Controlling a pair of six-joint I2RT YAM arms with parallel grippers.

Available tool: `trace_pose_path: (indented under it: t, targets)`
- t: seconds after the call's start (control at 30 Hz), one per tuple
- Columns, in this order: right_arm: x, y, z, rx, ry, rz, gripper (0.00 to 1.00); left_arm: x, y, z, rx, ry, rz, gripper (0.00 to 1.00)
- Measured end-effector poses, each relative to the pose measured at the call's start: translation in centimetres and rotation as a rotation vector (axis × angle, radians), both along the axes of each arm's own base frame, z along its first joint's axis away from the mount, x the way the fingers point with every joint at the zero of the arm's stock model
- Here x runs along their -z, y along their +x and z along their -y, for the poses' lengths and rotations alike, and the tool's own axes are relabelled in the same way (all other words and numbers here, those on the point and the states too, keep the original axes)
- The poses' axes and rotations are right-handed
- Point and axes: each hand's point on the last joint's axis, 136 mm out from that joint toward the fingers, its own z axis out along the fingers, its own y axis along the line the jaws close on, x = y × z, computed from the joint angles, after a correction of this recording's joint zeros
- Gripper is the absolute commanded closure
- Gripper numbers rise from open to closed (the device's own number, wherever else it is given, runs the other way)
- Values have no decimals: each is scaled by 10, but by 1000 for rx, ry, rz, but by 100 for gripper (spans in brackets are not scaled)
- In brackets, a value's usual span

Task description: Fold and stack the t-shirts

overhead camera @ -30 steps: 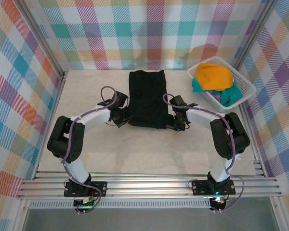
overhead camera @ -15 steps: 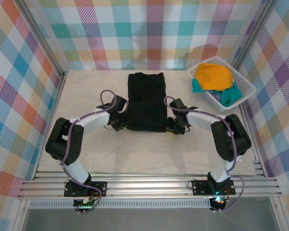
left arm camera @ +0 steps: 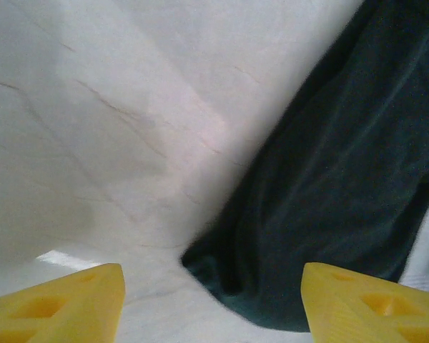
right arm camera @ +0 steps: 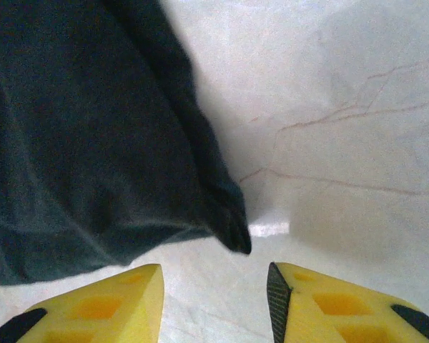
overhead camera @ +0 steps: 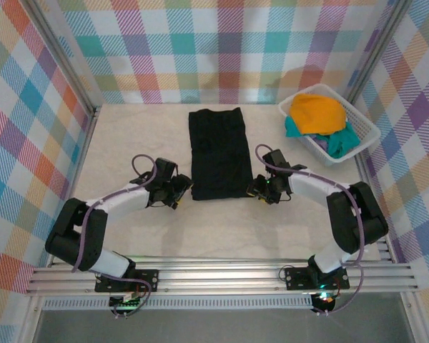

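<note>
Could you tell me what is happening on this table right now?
Two robot arms are working on a black t-shirt, which lies on the table folded into a long narrow strip. The left gripper and right gripper sit low at its two near corners, both open and holding nothing. An orange t-shirt and a teal t-shirt lie in the white basket at the right.

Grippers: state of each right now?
Left gripper: open, holding nothing; near corner of the black shirt by its tips.
Right gripper: open, holding nothing; the other near corner just ahead.
</note>
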Motion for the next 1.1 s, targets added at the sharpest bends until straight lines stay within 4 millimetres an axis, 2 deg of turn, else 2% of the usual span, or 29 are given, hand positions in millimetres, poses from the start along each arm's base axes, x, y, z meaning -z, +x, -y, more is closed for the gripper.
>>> trace_pose_path:
  t: [0.13, 0.3, 0.4, 0.5, 0.53, 0.6, 0.67, 0.7, 0.73, 0.9, 1.0, 1.1]
  targets:
    - [15, 3, 0, 9, 4, -44, 60, 6, 6, 20, -33, -83, -23, 39]
    - [14, 12, -4, 9, 18, -47, 62, 22, 10, 32, -80, -142, -74, 43]
    - [14, 13, -4, 8, 17, -60, 64, 20, 11, 38, -101, -161, -81, 44]
    - [16, 14, -4, 9, 13, -76, 69, 21, 11, 41, -115, -169, -90, 52]
    - [17, 14, -4, 11, 11, -82, 70, 23, 11, 42, -120, -170, -96, 57]
    - [17, 15, -4, 12, 11, -86, 76, 25, 14, 43, -132, -167, -101, 75]
    - [17, 19, -6, 10, 17, -75, 91, 28, 17, 40, -147, -145, -97, 95]
    - [17, 23, -8, 9, 21, -64, 96, 29, 17, 38, -154, -137, -97, 100]
    - [16, 27, -10, 9, 30, -51, 100, 30, 17, 36, -154, -120, -93, 100]
    - [10, 38, -14, 7, 46, 2, 100, 22, 19, 28, -137, -55, -70, 100]
    - [4, 30, -17, -8, 53, 22, 100, 4, 17, 21, -108, -10, -34, 100]
    - [-8, 12, -24, -47, 66, 49, 100, -18, 12, 15, -59, 30, 8, 100]
